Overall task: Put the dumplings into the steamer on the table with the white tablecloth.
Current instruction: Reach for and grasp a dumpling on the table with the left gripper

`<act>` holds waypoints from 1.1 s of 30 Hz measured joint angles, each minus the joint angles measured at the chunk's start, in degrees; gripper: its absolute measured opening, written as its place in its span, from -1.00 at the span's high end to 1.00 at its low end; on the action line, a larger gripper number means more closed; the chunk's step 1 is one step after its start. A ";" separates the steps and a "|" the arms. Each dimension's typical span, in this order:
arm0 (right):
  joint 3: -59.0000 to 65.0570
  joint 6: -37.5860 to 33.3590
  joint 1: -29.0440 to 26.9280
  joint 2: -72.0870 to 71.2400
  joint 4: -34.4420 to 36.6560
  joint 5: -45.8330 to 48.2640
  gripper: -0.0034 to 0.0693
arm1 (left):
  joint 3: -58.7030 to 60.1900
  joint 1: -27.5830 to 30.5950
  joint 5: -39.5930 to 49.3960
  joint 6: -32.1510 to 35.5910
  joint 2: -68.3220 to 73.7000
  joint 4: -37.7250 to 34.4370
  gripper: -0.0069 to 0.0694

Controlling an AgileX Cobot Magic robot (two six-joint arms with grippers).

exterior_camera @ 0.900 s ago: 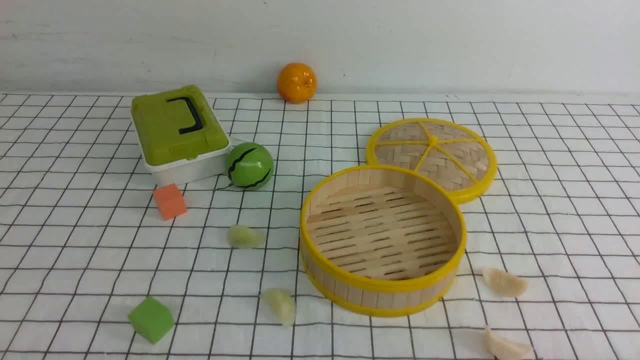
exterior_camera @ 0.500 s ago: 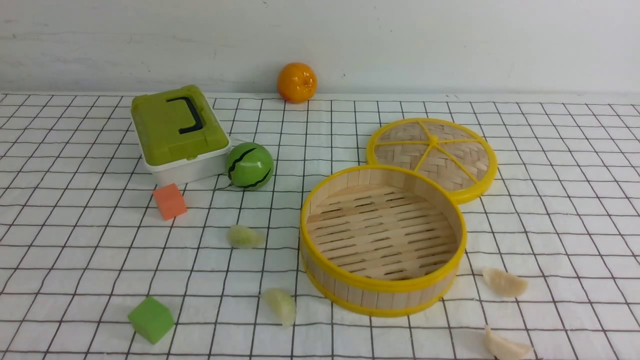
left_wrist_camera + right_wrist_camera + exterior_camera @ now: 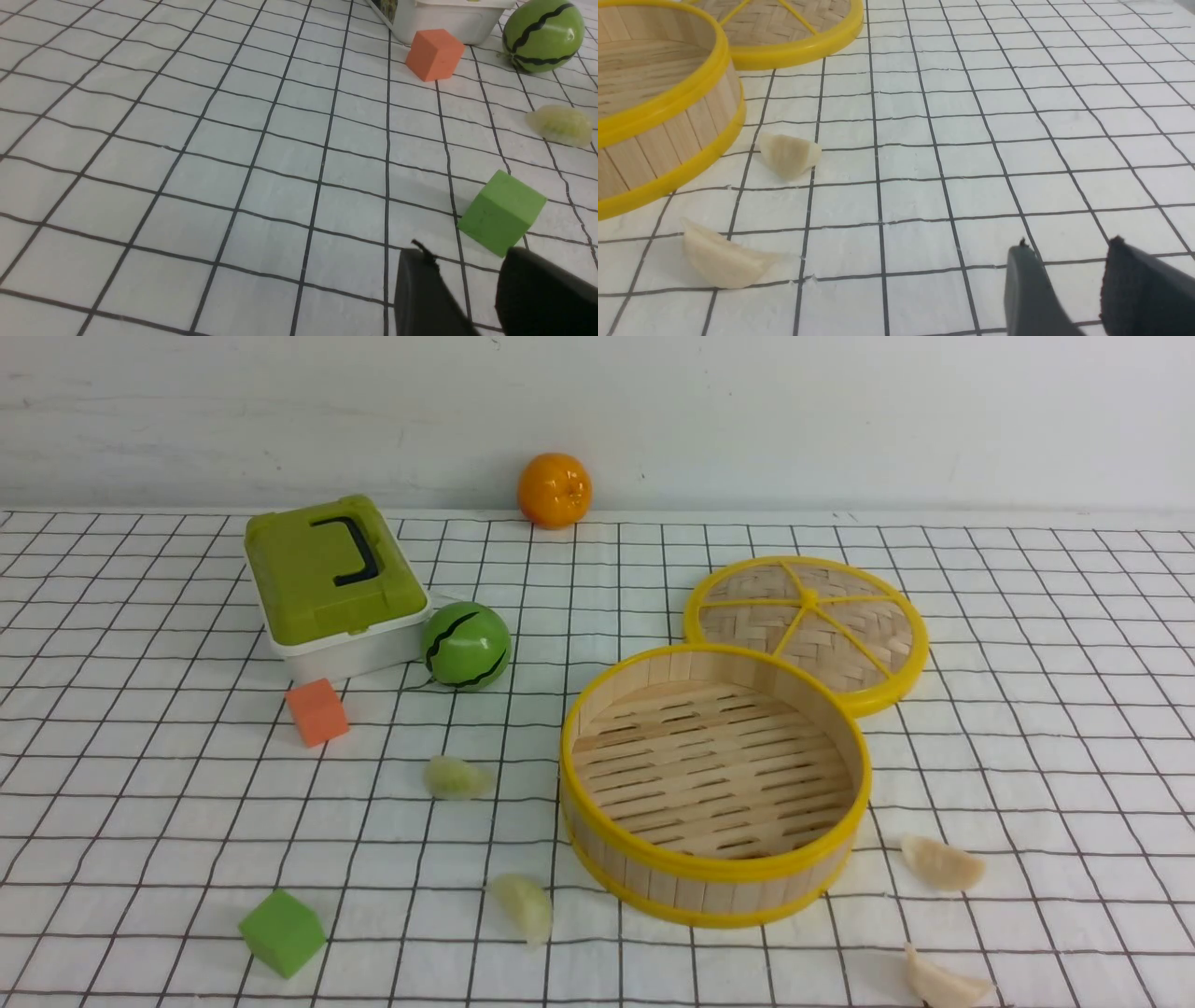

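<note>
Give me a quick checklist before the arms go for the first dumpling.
1. Steamer uncovered and empty, lid lying behind it: ok.
2. All loose on the tablecloth: far green dumpling, near green dumpling, far cream dumpling, near cream dumpling: ok.
3. Left gripper open, empty: ok.
4. Right gripper open, empty: ok.
5. Left gripper's approach: not ok, green cube lies just ahead.
</note>
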 joint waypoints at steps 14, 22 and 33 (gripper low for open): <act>0.00 0.00 0.00 0.00 0.00 0.00 0.25 | 0.00 0.00 0.00 0.00 0.00 0.00 0.19; 0.00 0.00 0.00 0.00 0.00 0.00 0.25 | 0.00 0.00 0.00 0.00 0.00 -2.99 0.19; 0.00 0.00 0.00 0.00 0.00 0.00 0.25 | 0.00 0.00 0.00 0.00 0.00 -3.53 0.19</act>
